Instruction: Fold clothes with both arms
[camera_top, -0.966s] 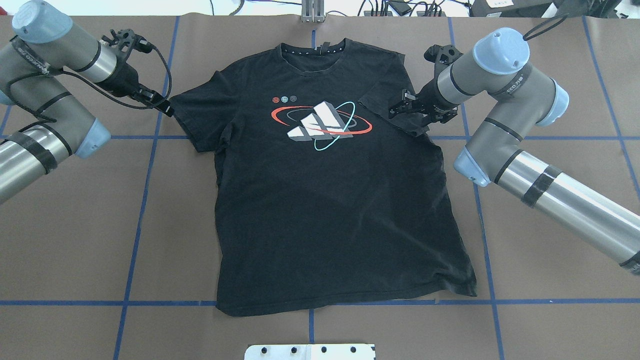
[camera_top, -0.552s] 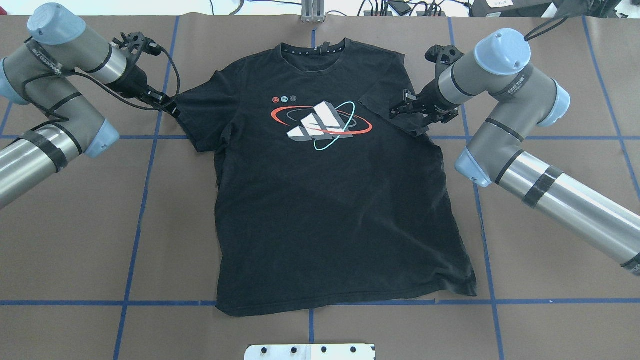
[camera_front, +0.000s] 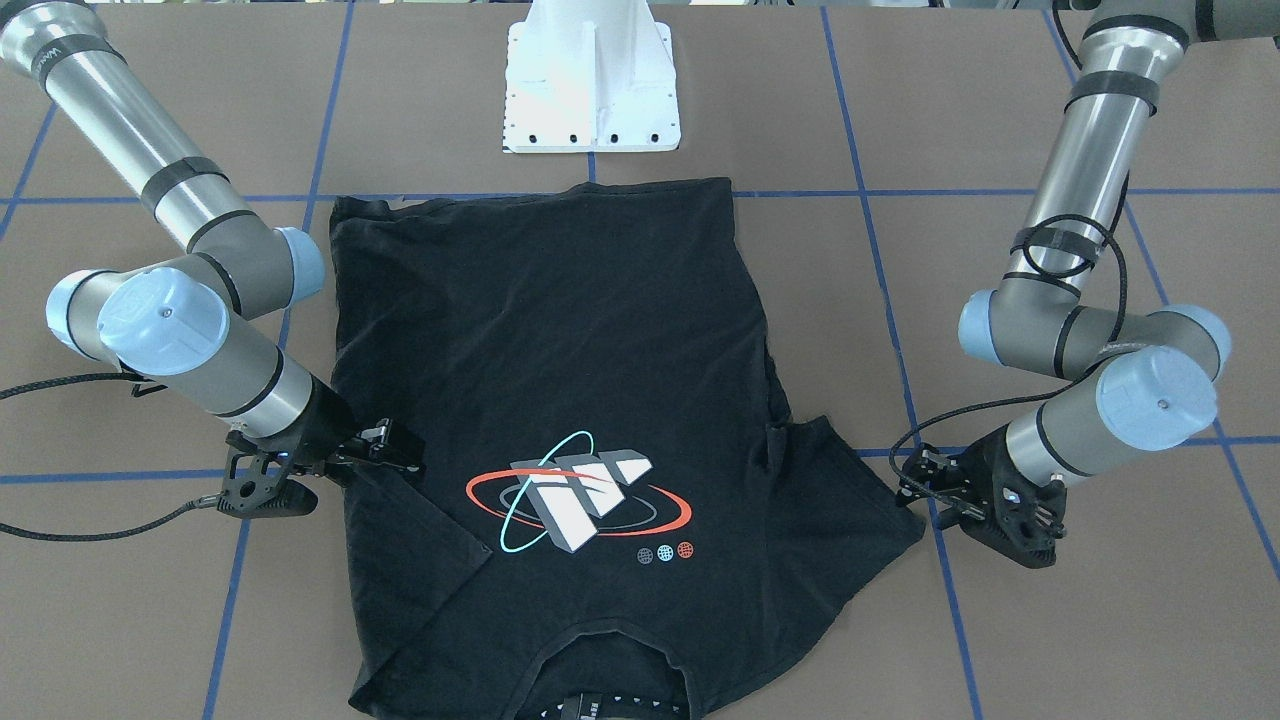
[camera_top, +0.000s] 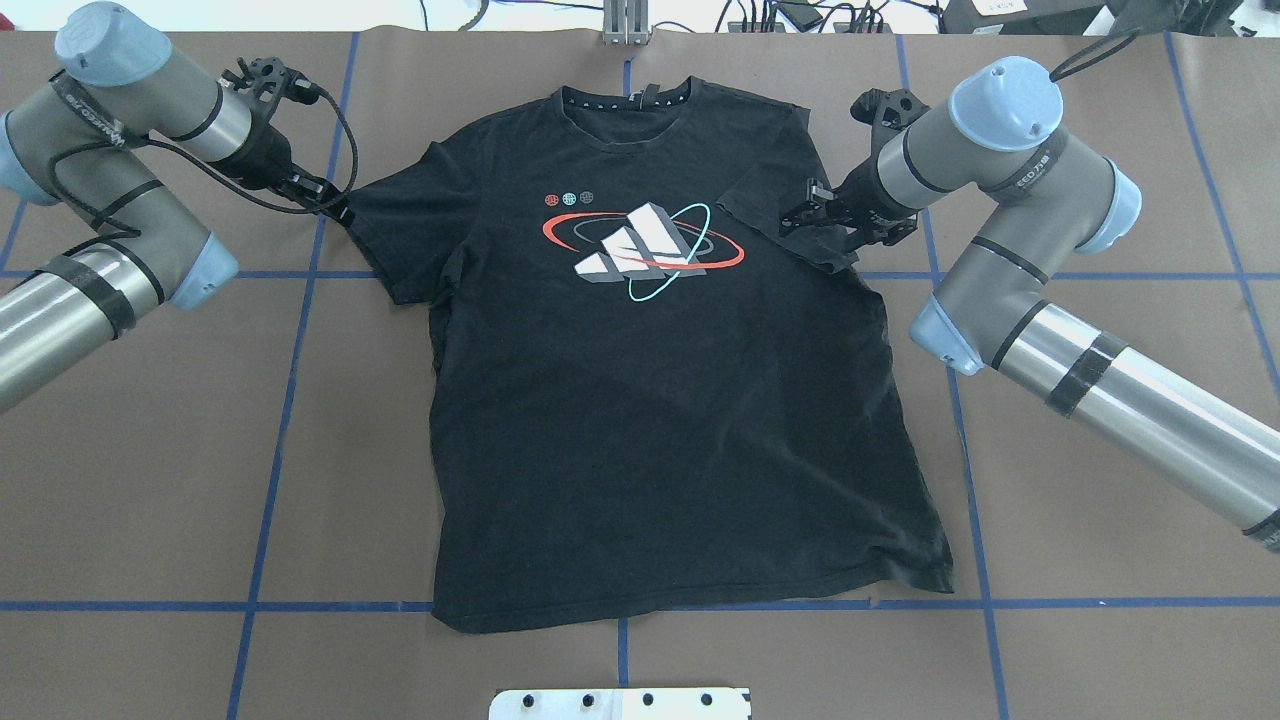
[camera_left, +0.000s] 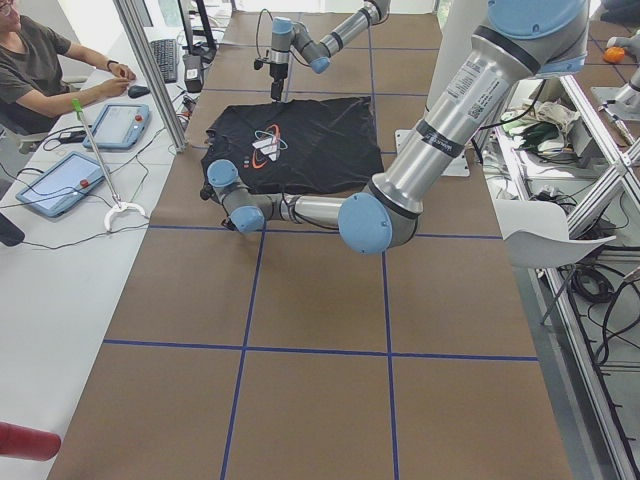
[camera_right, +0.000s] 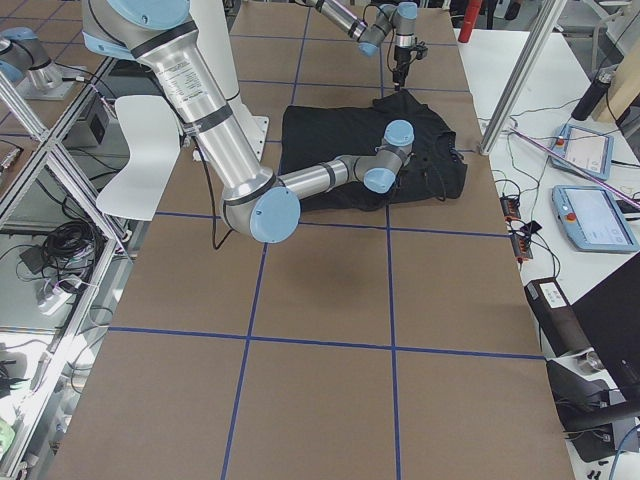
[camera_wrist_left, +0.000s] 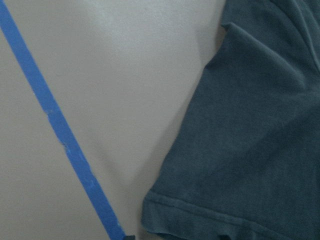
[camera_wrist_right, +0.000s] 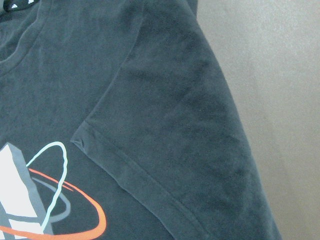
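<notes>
T-shirt (camera_left: 320, 150) lies flat on table (camera_left: 320, 380), print up, at 12 o'clock from frame centre. Left arm (camera_left: 400, 190), near and large, enters from 1 o'clock; its wrist sits at the shirt's near edge. Right arm (camera_left: 282, 40), far and small, points down at the far edge. Operator (camera_left: 40, 70) seated at 10 o'clock beside tablets (camera_left: 115, 125). White chair (camera_left: 555, 240) at 3 o'clock.

I see matt black cloth shirt (camera_top: 660, 420); brown table cover (camera_top: 1100, 560) probably paper, matt; arms (camera_top: 1130, 400) smooth shiny metal.
</notes>
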